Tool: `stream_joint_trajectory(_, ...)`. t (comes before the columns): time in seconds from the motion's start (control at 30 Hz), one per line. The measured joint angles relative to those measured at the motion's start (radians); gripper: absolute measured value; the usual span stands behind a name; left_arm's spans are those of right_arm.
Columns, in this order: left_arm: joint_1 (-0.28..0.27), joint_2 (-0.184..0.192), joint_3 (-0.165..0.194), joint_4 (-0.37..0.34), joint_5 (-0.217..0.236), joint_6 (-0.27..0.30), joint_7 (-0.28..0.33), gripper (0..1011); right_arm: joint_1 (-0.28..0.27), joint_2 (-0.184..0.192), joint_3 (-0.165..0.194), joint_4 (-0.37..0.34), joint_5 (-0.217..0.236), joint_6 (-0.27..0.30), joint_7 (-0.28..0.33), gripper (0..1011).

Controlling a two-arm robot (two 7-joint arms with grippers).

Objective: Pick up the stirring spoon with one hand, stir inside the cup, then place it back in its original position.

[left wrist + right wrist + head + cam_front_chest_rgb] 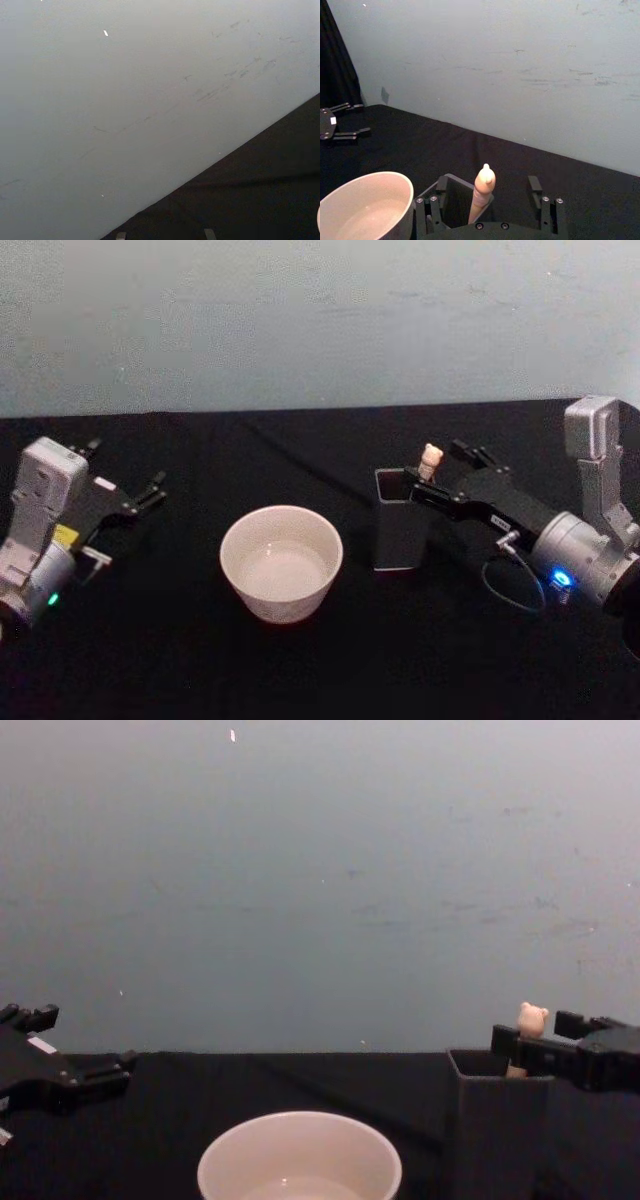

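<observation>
Stirring spoon [430, 461] is seen standing in the dark square holder [402, 530], handle leaned on the holder's back right corner, bear head poking above the rim; its metal bowl is hidden inside. The holder is stood on the black desk [150, 660], right of centre and roughly midway between back and front edges. The off-white cup [285, 608] is placed near the desk's centre, just beside the holder on its left, with a gap between them. The right pincer [442, 472] is reached in from the desk's right edge at the level of the holder's rim, fingers spread apart on either side of the spoon handle; in the right wrist view clear space is seen between handle and each finger, so nothing is clamped. The left pincer [155, 490] is held near the desk's left edge, well apart from the cup, fingers parted and nothing gripped. The inside of the cup looks empty
</observation>
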Motion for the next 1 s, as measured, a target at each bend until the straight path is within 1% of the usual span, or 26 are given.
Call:
stream_joint_trajectory(0.07,0.000,0.000,0.000,0.000,0.000,0.000,0.000,1001,0.000,0.000,0.000,0.000,0.000,0.000,0.000,960)
stream_joint_trajectory(0.17,0.000,0.000,0.000,0.000,0.000,0.000,0.000,1001,0.000,0.000,-0.001,0.000,0.000,0.000,0.000,882)
stream_joint_trajectory(0.2,0.000,0.000,0.000,0.000,0.000,0.000,0.000,1001,0.000,0.000,-0.001,0.000,0.000,0.000,0.000,882)
stream_joint_trajectory(0.23,0.000,0.000,0.000,0.000,0.000,0.000,0.000,1001,0.000,0.000,-0.001,0.000,0.000,0.000,0.000,835)
stream_joint_trajectory(0.3,0.000,0.000,0.000,0.000,0.000,0.000,0.000,1001,0.000,0.000,-0.001,0.000,0.000,0.000,0.000,796)
stream_joint_trajectory(0.37,0.000,0.000,0.000,0.000,0.000,0.000,0.000,1001,0.000,0.001,-0.001,0.000,0.000,0.000,0.000,721)
stream_joint_trajectory(0.4,0.000,0.000,0.000,0.000,0.000,0.000,0.000,1001,0.000,0.000,-0.001,0.000,0.000,0.000,0.000,705)
stream_joint_trajectory(0.57,0.000,0.000,0.000,0.000,0.000,0.000,0.000,1001,0.000,0.000,-0.001,0.000,0.000,0.000,-0.001,522)
stream_joint_trajectory(0.6,0.000,0.000,0.000,0.000,0.000,0.000,0.000,1001,0.000,0.001,-0.001,0.000,0.000,0.000,-0.001,503)
stream_joint_trajectory(0.63,0.000,0.000,0.000,0.000,0.000,0.000,0.000,1001,0.000,0.001,-0.001,0.000,0.000,0.000,-0.001,460)
stream_joint_trajectory(0.67,0.000,0.000,0.000,0.000,0.000,0.000,0.000,1001,0.000,0.000,-0.001,0.000,0.000,0.000,-0.001,446)
stream_joint_trajectory(0.7,0.000,0.000,0.000,0.000,0.000,0.000,0.000,1001,0.000,0.000,-0.001,0.000,0.000,0.000,-0.001,393)
stream_joint_trajectory(0.8,0.000,0.000,0.000,0.000,0.000,0.000,0.000,1001,0.000,0.000,-0.001,0.000,0.000,0.000,-0.001,316)
stream_joint_trajectory(0.83,0.000,0.000,0.000,0.000,0.000,0.000,0.000,1001,0.000,0.001,-0.001,0.000,0.000,0.000,-0.001,273)
stream_joint_trajectory(0.93,0.000,0.000,0.000,0.000,0.000,0.000,0.000,1001,0.000,0.000,-0.001,0.000,0.001,-0.001,-0.001,213)
stream_joint_trajectory(1.0,0.000,0.000,0.000,0.000,0.000,0.000,0.000,1001,0.000,0.000,-0.001,0.000,0.001,-0.001,-0.001,213)
